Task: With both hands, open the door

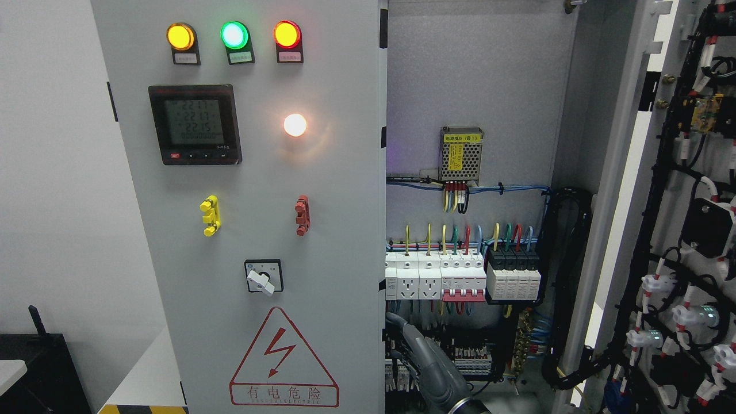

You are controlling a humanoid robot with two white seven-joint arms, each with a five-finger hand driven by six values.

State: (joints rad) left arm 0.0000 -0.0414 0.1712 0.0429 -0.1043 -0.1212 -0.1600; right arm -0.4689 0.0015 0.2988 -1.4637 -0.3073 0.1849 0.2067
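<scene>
The grey cabinet's left door (pixel 253 230) stands shut, with lamps, a meter and a warning triangle on its face. The right door (pixel 627 190) is swung wide to the right, and its wired inner side (pixel 690 276) faces me. My right hand (pixel 402 328), grey, comes up from the bottom edge just right of the middle. It reaches up and left to the free edge of the left door, in front of the open interior. Its tip lies against that edge and is partly hidden there. My left arm does not show.
Inside the cabinet are a row of breakers and sockets (pixel 460 279), a small power supply (pixel 461 154) and bundled cables (pixel 566 276). A rotary switch (pixel 263 277) sits low on the left door. A black box (pixel 40 368) and a white table corner (pixel 11 368) stand at the lower left.
</scene>
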